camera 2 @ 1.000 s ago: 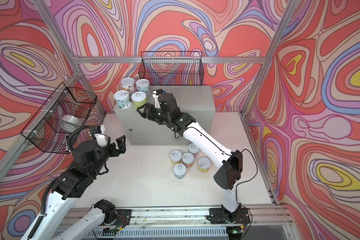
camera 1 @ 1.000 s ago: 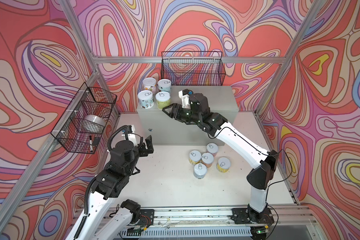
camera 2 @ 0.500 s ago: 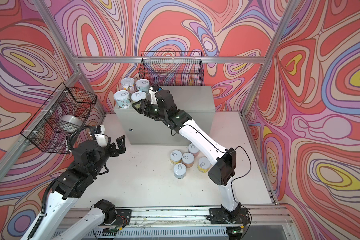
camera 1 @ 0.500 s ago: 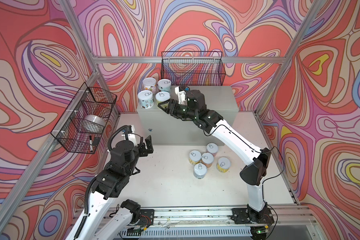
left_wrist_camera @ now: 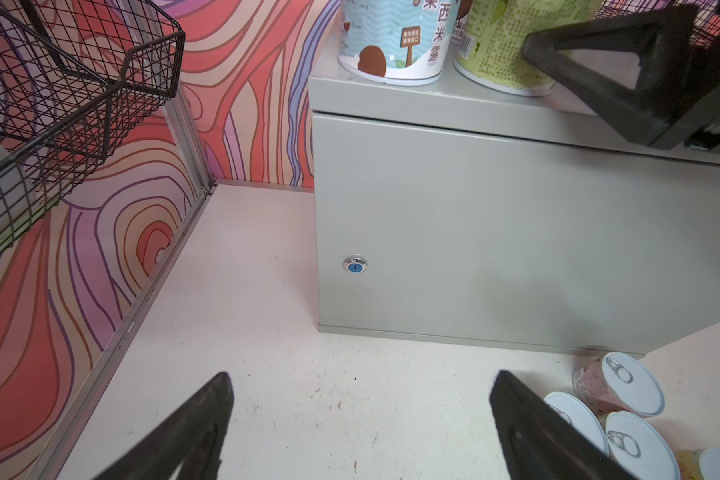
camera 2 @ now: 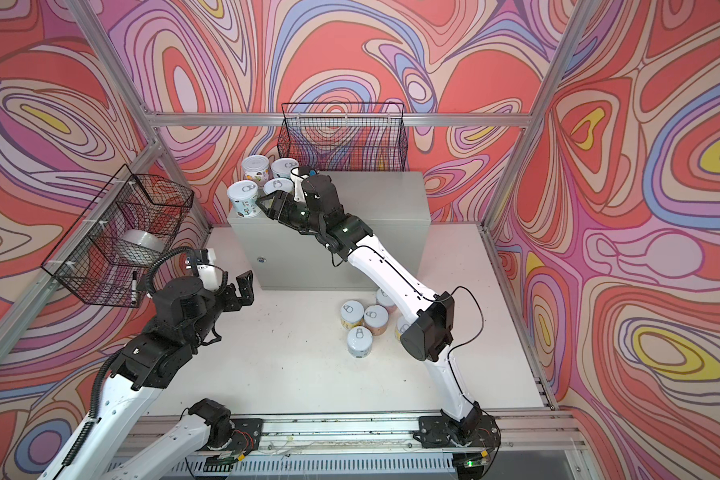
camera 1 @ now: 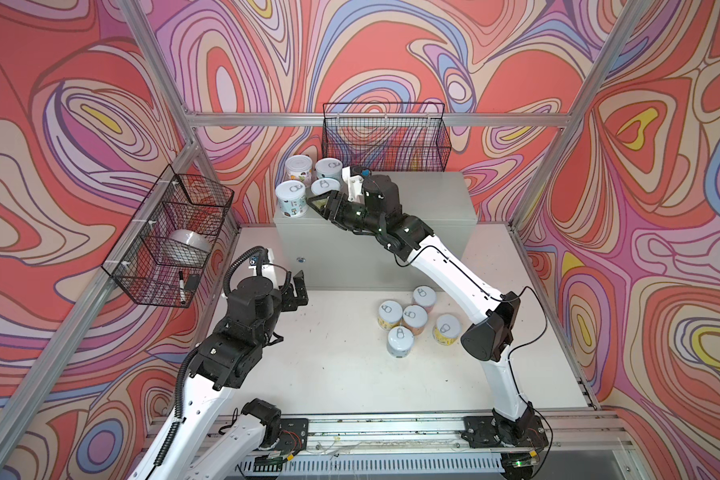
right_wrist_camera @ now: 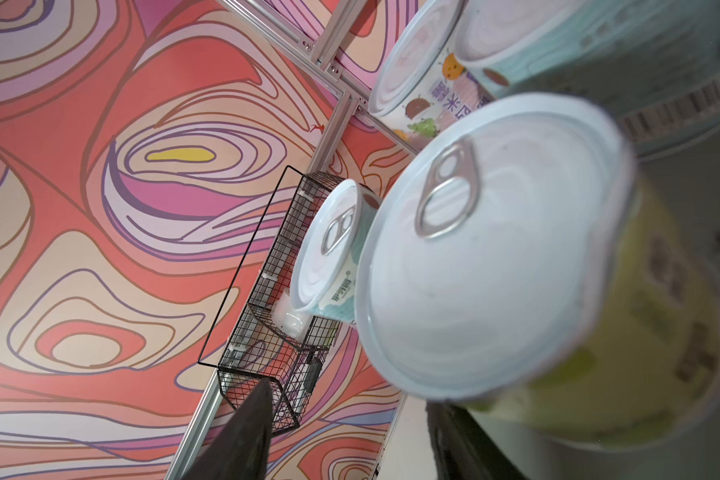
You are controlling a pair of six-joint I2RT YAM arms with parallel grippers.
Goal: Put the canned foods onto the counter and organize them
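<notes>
Green can (camera 1: 324, 187): upright at the counter's (camera 1: 433, 195) left end, with three other cans (camera 1: 292, 195).
My right gripper (camera 1: 323, 203): half open, nothing between the jaws, one finger (left_wrist_camera: 674, 83) just beside that can's near side.
Direction: can lies close against its far side, so I'd nudge that way.
My left gripper (camera 1: 299, 289): wide open, empty.
Table cans (camera 1: 414, 318): five, near-right, my right arm's closer.

1. I see walls (camera 1: 80, 124) swirling in coral red, pink, lilac, blue, cream and yellow, each band outlined in brown.
2. The counter (camera 1: 441, 195) is plain light grey; its lock (left_wrist_camera: 355, 265) is silver with a blue centre.
3. The canned foods (camera 1: 415, 316) have silvery-white lids.
4. On the counter, the blue can (left_wrist_camera: 391, 37) carries a wave pattern; the green can (left_wrist_camera: 499, 50) is pale yellow-green.
5. Both baskets (camera 1: 171, 232) are black wire grid.
6. My arms (camera 1: 437, 266) are white and black.
</notes>
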